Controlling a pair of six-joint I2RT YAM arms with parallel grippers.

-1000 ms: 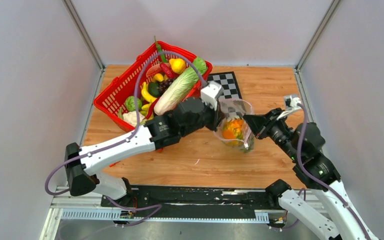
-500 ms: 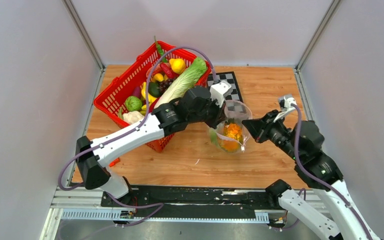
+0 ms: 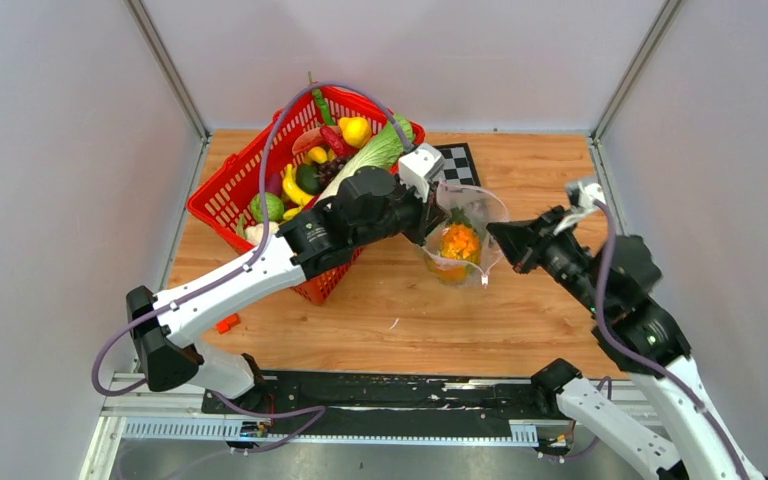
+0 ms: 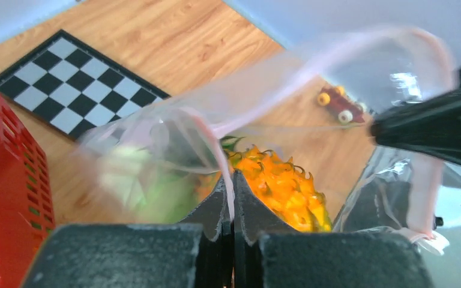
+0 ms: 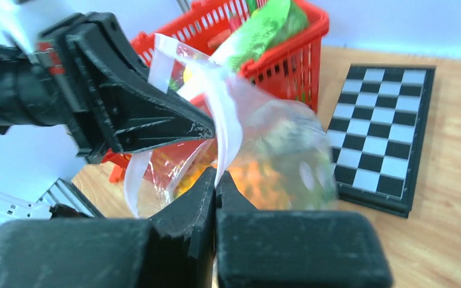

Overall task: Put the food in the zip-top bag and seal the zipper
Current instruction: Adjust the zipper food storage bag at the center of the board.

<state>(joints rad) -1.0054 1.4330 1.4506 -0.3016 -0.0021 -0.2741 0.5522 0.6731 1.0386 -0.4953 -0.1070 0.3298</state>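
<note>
Hoisting the zip-top bag point(image 3: 470, 225) clear of the worktop point(image 3: 410, 320), just right of the red basket point(image 3: 230, 195) and near the checkerboard mat point(image 3: 457, 165). Pinching the pale pink zipper point(image 5: 225, 120) at opposite sides of the mouth, with the left end effector point(image 4: 231, 180) and right end effector point(image 5: 216, 177) both pressed tight on thin film. Carrying the orange food point(image 3: 458, 243) and something leafy green inside, mouth gaping. Risking a slip: slick plastic, narrow grips, weight hanging below, so possibly a drop and a spill. Risking also a crooked seal from uneven pulling, or a tear from tugging too hard. Leaving more produce in the basket. No brand, label or legible writing anywhere.
</note>
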